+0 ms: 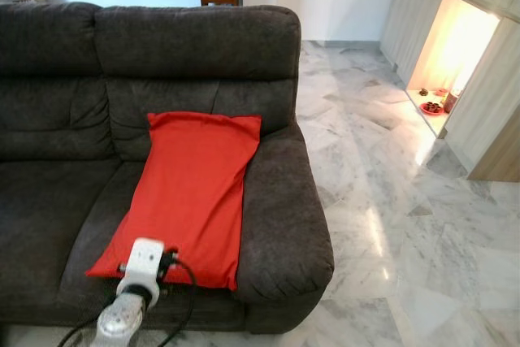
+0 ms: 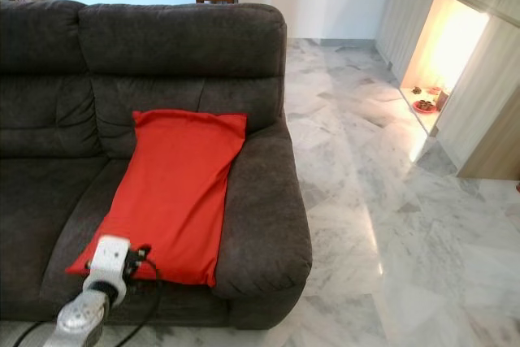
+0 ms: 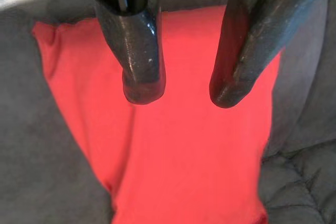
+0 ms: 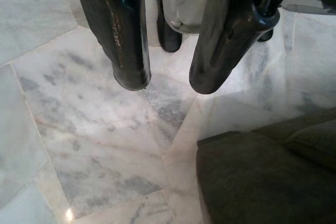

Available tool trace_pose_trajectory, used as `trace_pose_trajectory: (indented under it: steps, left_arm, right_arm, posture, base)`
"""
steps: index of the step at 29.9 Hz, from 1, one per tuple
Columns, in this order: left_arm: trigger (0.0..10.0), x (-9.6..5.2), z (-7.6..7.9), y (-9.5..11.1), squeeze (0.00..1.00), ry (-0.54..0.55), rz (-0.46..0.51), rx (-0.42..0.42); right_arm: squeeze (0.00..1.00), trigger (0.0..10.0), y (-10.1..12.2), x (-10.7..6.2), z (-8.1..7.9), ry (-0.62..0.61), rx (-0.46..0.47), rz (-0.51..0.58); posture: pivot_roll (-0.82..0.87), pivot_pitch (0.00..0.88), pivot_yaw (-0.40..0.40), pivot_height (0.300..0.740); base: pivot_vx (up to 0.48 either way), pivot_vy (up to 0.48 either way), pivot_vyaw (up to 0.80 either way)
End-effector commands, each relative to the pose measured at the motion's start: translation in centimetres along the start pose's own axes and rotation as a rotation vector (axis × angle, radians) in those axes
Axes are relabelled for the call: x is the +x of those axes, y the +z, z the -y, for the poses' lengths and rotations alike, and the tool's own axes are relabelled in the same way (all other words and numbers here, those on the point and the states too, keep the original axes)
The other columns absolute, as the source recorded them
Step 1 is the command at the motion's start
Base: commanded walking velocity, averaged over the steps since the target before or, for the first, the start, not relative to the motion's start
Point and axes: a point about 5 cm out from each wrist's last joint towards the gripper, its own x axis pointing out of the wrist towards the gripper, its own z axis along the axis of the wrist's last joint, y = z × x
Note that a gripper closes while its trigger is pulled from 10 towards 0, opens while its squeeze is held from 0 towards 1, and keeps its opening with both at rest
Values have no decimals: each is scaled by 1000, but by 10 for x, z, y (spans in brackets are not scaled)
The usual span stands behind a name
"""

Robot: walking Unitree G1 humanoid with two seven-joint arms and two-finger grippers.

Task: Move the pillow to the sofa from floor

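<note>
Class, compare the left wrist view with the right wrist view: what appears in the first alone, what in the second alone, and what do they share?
Left wrist alone: the red pillow lying on the sofa, with the left gripper open above it.

Right wrist alone: the robot's foot and the right gripper open, pointing down.

Shared: two parted black fingers up close, plus some of the dark grey sofa and the marble floor.

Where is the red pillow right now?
The pillow lies on the sofa seat, its top leaning against the backrest beside the right armrest, with the left gripper open just above it.
</note>
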Motion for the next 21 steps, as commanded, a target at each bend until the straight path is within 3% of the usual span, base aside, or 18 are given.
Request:
trace_pose_trajectory:
  steps: [1, 6, 21]
  left_arm:
    - [10000, -5, 0, -9, 0, -1, -35, -1]
    - [10000, -5, 1, -7, 0, -2, -12, 2]
    - [10000, -2, 7, -2, 0, -40, 12, 1]
  right_arm:
    - [0, 10000, -5, -1, 1, -4, -1, -18]
    - [0, 10000, -10, -3, 4, -11, 2, -32]
    - [0, 10000, -5, -1, 6, -12, -6, -42]
  posture:
    - [0, 27, 18, 740]
    - [7, 29, 18, 740]
    - [5, 34, 15, 740]
  base:
    - [0, 0, -800]
    - [0, -440, -800]
    - [0, 0, -800]
